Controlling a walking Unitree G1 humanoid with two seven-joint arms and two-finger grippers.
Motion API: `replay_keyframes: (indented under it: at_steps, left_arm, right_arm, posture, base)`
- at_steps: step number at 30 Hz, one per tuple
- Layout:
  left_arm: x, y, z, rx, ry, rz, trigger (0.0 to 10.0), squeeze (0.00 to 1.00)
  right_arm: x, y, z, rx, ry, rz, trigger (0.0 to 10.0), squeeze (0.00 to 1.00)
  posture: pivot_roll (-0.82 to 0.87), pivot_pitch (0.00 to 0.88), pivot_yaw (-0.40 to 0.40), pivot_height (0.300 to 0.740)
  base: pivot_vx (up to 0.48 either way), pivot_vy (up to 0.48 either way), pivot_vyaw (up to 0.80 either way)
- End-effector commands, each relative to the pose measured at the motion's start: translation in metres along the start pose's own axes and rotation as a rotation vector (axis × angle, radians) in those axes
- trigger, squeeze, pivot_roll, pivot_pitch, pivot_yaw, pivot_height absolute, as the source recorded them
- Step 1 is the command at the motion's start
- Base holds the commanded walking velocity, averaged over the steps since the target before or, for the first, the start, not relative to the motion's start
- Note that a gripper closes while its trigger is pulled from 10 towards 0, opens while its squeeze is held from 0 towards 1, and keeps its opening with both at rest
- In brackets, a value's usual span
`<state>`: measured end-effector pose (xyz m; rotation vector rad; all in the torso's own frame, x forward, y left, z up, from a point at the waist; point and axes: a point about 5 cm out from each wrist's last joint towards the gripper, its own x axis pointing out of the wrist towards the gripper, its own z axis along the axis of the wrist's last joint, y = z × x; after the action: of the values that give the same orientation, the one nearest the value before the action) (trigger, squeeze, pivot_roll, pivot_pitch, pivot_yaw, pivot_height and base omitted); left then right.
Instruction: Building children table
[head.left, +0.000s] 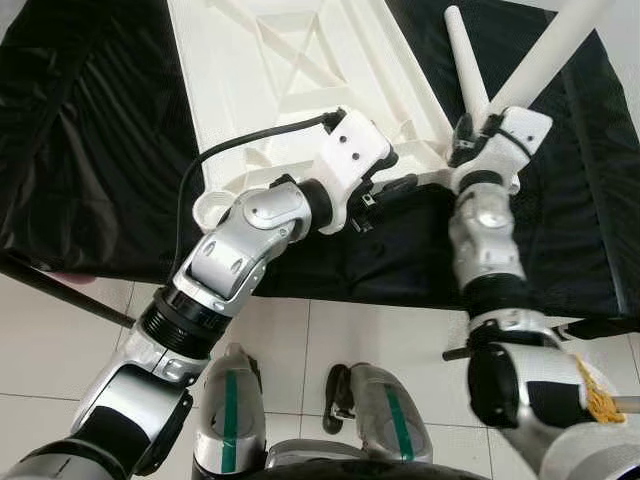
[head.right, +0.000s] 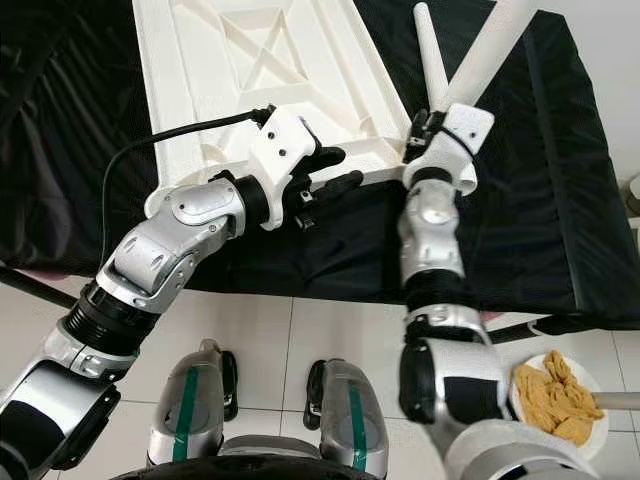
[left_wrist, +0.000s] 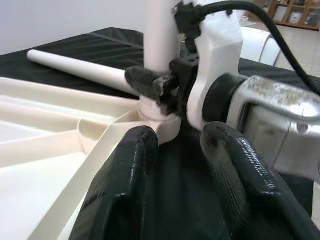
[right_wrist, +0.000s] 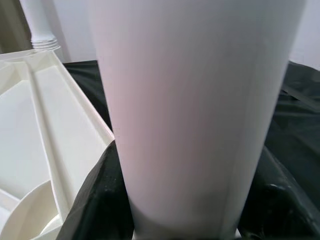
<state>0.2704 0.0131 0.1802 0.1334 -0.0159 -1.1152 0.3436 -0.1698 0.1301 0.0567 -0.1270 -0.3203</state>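
Table leg between right gripper fingers, left gripper agape nearby.

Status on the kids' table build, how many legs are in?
Done: the white tabletop lies upside down on the black cloth. In hand: the right end effector is shut on a white leg standing in the near right corner socket; whether it is fully seated is unclear. The left end effector hangs open beside that corner. Left: a second leg lies loose on the cloth; the near left corner socket is empty.
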Motion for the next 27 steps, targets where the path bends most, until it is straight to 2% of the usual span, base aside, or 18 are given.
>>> replay_keyframes:
  at_steps: [1, 8, 9, 16, 21, 23, 24, 27]
  left_arm:
    - [0.003, -0.005, 0.001, 0.020, 0.000, -0.079, 10.0, 0.00]
    - [0.003, -0.006, 0.001, 0.019, 0.000, -0.080, 10.0, 0.00]
    - [0.003, -0.006, 0.001, 0.018, 0.000, -0.080, 10.0, 0.00]
    - [0.003, -0.006, 0.001, 0.018, 0.001, -0.081, 10.0, 0.00]
    - [0.002, -0.007, 0.001, 0.019, 0.000, -0.083, 10.0, 0.00]
    - [0.003, -0.007, 0.001, 0.019, 0.000, -0.084, 10.0, 0.00]
    - [0.003, -0.007, 0.001, 0.019, -0.001, -0.085, 10.0, 0.00]
    - [0.003, -0.007, 0.002, 0.020, -0.002, -0.087, 10.0, 0.00]
  right_arm:
    - [-0.004, 0.004, -0.005, -0.021, 0.025, 0.002, 10.0, 0.00]
    - [-0.006, 0.004, -0.005, -0.019, 0.027, -0.004, 10.0, 0.00]
    - [-0.006, 0.002, -0.005, -0.015, 0.026, -0.007, 10.0, 1.00]
    - [-0.010, 0.000, -0.001, -0.008, 0.013, -0.011, 10.0, 1.00]
    - [-0.013, 0.001, 0.002, 0.003, -0.014, 0.086, 10.0, 1.00]
    - [-0.014, 0.003, 0.005, 0.022, -0.026, 0.174, 10.0, 1.00]
    - [-0.012, 0.001, 0.008, 0.031, -0.034, 0.228, 10.0, 0.00]
    - [-0.007, -0.007, 0.013, 0.036, -0.039, 0.338, 10.0, 0.00]
  posture:
    - [0.03, 0.000, -0.059, 0.740]
    - [0.03, 0.000, -0.060, 0.740]
    - [0.03, 0.000, -0.059, 0.740]
    - [0.02, 0.000, -0.058, 0.740]
    - [0.02, 0.000, -0.057, 0.740]
    - [0.02, 0.000, -0.057, 0.740]
    - [0.01, 0.000, -0.055, 0.740]
    - [0.01, 0.000, -0.053, 0.740]
  base:
    - [0.000, 0.000, 0.00]
    - [0.000, 0.000, 0.00]
    - [0.000, 0.000, 0.00]
    - [0.000, 0.000, 0.00]
    - [0.000, 0.000, 0.00]
    - [0.000, 0.000, 0.00]
    - [0.000, 0.000, 0.00]
    - [0.000, 0.000, 0.00]
